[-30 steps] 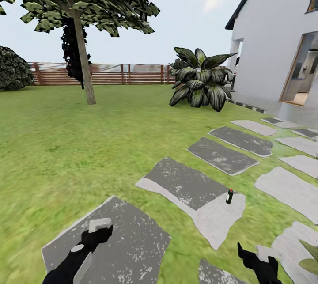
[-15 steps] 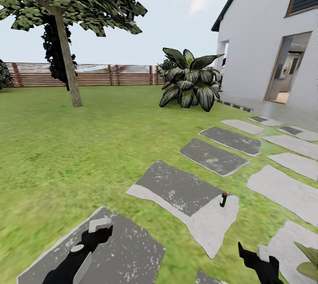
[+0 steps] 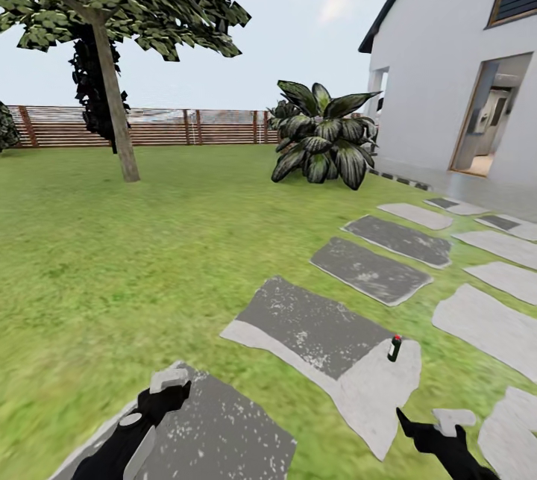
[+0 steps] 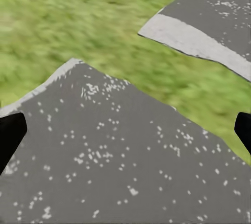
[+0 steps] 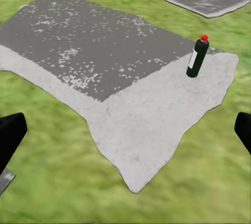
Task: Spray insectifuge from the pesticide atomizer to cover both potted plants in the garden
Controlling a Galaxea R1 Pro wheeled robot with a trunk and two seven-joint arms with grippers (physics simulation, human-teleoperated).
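The pesticide atomizer (image 3: 394, 348), a slim dark bottle with a white label and red tip, stands upright near the far corner of a grey stepping stone (image 3: 328, 331) in the garden lawn (image 3: 149, 256). In the right wrist view the atomizer (image 5: 197, 57) is ahead of my right gripper (image 5: 126, 132), well apart from it, with the fingers spread wide and nothing between them. My right gripper (image 3: 429, 424) hangs low, short of the bottle. My left gripper (image 3: 168, 389) is open over another stone (image 4: 125, 151). The potted plants are out of view.
More stepping stones (image 3: 373, 271) run toward the white house (image 3: 455, 92) with its open doorway at the right. A big dark-leaved plant (image 3: 324, 140) stands by the house corner. A tree (image 3: 112, 107) and a wooden slat fence (image 3: 186, 128) close the lawn's far side.
The whole picture shifted left, then slightly right and down: the camera moved. Green leaves at the lower right edge have left the picture. My left arm holds the same pose; my right arm has moved and turned a little.
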